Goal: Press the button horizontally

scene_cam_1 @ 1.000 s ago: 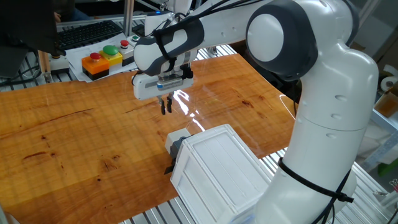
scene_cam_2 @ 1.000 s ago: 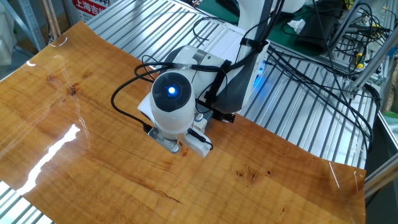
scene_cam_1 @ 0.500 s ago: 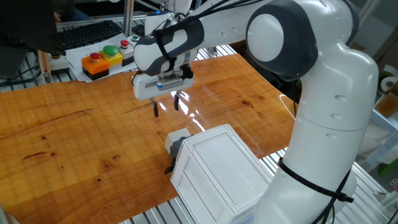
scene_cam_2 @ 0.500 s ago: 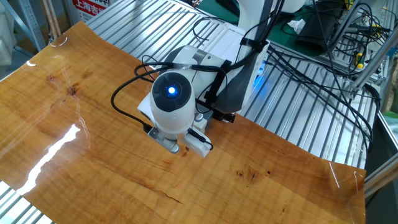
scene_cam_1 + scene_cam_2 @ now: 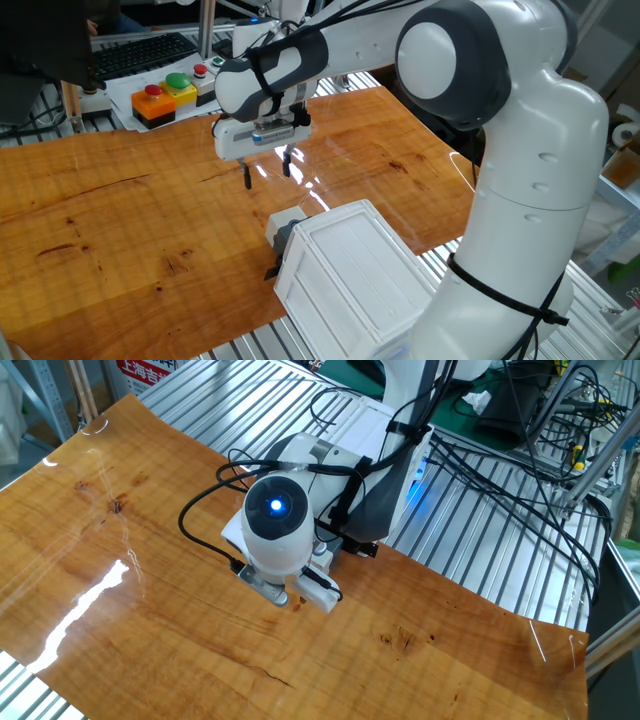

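Hand [image 5: 266, 170] spread, hanging above worktop [image 5: 120, 220], apart from button [image 5: 279, 228] jutting sideways off white box [image 5: 350, 280]: likely staging a level push.

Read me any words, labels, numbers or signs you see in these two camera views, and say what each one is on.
Red and white sign at the top edge of the other fixed view: carries white characters, cut off and too blurred to read.
Keyboard in one fixed view: key legends too small to read.
White ribbed box, button, robot arm: no text visible.
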### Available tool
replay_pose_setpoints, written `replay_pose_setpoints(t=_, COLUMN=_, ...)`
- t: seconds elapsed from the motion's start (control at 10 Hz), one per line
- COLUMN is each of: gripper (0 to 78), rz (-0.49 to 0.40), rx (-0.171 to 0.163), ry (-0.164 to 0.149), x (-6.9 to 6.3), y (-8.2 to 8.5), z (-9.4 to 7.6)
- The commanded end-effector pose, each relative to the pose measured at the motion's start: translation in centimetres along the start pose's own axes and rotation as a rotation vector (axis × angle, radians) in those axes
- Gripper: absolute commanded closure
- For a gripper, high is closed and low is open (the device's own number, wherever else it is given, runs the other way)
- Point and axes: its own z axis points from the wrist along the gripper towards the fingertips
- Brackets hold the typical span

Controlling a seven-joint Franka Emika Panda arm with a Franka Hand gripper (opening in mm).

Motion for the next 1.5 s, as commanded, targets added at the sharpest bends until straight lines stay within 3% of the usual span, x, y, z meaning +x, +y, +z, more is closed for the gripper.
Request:
replay_pose_setpoints(t=0.1, gripper=0.1, rz=-0.011, rx=-0.011, ry=0.005, x=0.4, y=-0.6, z=2.4)
replay_pose_setpoints(t=1.5, gripper=0.1, rz=-0.048, rx=-0.013, ry=0.031, x=0.8, y=-2.1, z=4.1)
